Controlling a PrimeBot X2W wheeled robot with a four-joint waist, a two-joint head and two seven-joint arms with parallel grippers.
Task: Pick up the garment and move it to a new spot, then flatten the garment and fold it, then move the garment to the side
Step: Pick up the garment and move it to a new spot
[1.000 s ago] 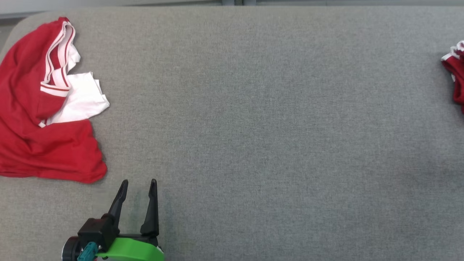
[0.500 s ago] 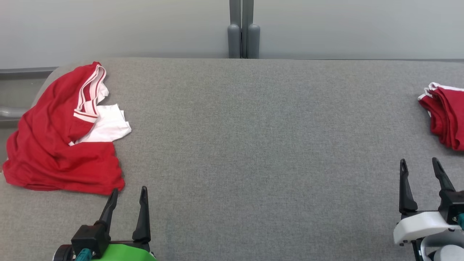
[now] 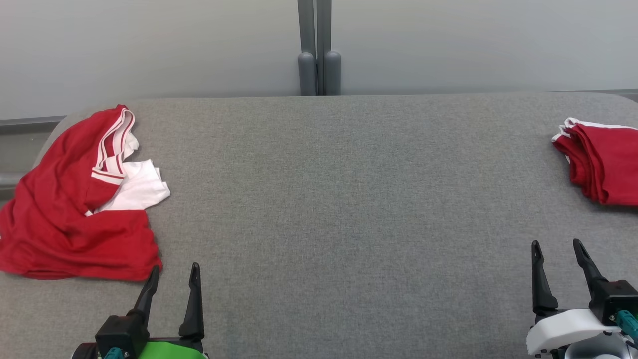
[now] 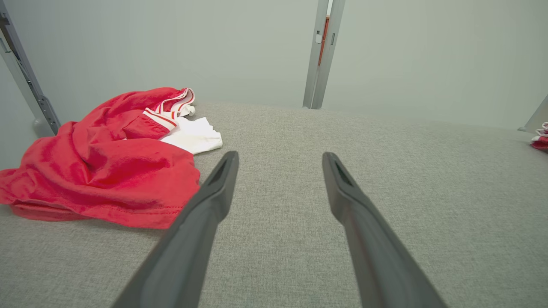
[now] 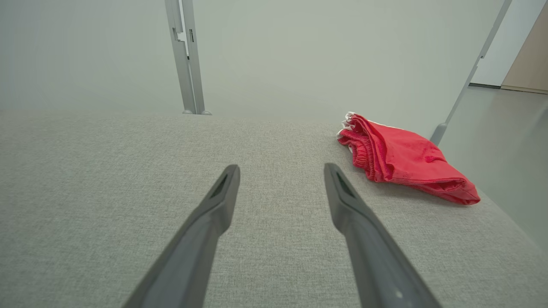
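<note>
Red-and-white garment [image 3: 70, 209] lies crumpled at 9 o'clock on the grey worktop [image 3: 349, 199], untouched, with its near hem just at 11 o'clock of the left gripper [image 3: 175, 267]. Left gripper sits at 7 o'clock with fingers spread and nothing between them; right gripper [image 3: 557, 242] at 5 o'clock is likewise spread and empty. A folded red pile [image 3: 603, 169] rests at 3 o'clock by the worktop edge, well apart from the garment, at 1 o'clock of the right gripper.
</note>
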